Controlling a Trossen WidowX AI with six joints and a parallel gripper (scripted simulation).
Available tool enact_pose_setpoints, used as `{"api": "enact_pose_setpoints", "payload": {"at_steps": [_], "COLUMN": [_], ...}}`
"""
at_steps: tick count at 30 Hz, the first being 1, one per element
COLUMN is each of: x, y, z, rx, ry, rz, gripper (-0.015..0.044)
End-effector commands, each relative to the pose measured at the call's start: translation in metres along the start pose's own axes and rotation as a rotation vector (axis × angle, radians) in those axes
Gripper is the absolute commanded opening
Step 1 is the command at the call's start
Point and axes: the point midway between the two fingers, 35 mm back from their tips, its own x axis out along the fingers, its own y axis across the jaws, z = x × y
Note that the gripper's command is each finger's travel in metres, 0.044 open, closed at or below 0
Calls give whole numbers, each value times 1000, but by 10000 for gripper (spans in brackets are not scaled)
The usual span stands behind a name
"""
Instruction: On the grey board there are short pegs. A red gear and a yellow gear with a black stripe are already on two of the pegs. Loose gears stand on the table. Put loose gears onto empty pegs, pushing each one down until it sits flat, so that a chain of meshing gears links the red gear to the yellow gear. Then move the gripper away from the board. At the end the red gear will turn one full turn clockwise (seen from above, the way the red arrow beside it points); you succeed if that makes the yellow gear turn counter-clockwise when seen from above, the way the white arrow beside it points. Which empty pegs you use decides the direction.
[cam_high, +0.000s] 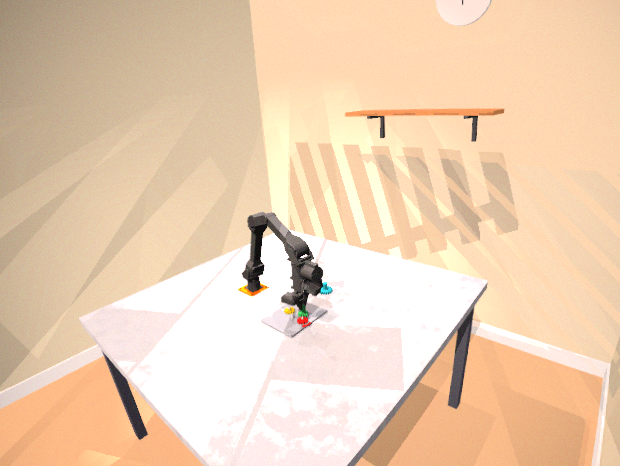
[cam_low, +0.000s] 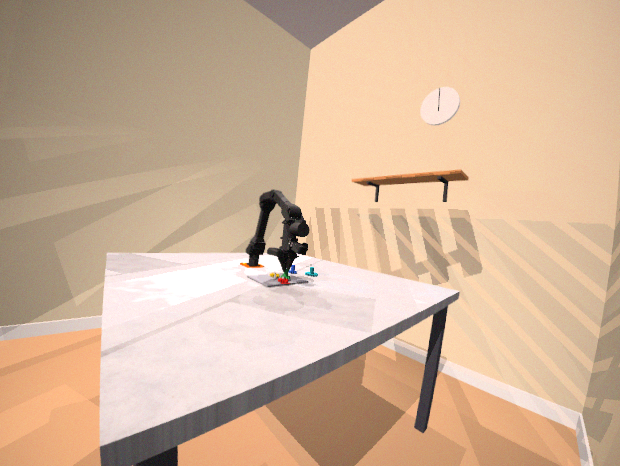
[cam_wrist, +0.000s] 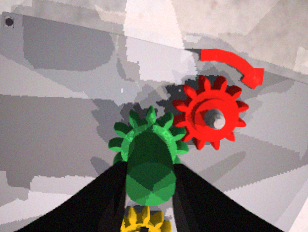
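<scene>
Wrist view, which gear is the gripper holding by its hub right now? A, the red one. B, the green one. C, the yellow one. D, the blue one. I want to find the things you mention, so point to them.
B: the green gear (cam_high: 303, 314) (cam_low: 285, 276) (cam_wrist: 151, 145) has its hub between the two dark fingers of the gripper (cam_high: 302, 306) (cam_low: 285, 272) (cam_wrist: 149, 172), while the red gear (cam_high: 302, 320) (cam_low: 283, 281) (cam_wrist: 198, 119) sits on a peg beside it.

A black six-joint robot arm (cam_high: 278, 231) (cam_low: 281, 201) rises from its foot, bends over at the top and reaches forward and down, its wrist (cam_high: 300, 273) (cam_low: 290, 230) low, its gripper (cam_high: 302, 306) (cam_low: 285, 270) (cam_wrist: 149, 172) pointing downward, two dark fingers clamped firmly from either side in a partly closed grip.
</scene>
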Motion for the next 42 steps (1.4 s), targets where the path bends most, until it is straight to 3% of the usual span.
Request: {"api": "enact_pose_setpoints", "payload": {"at_steps": [1, 11, 26, 32, 37, 42], "x": [1, 3, 6, 1, -6, -33], "y": [1, -1, 1, 0, 0, 0], "z": [0, 0, 0, 1, 1, 1], "rx": [-106, -348, -67, -94, -94, -94], "ry": [-3, -3, -2, -3, -3, -3], "rz": [2, 2, 2, 2, 2, 2], "gripper": [0, 0, 0, 140, 140, 140]}}
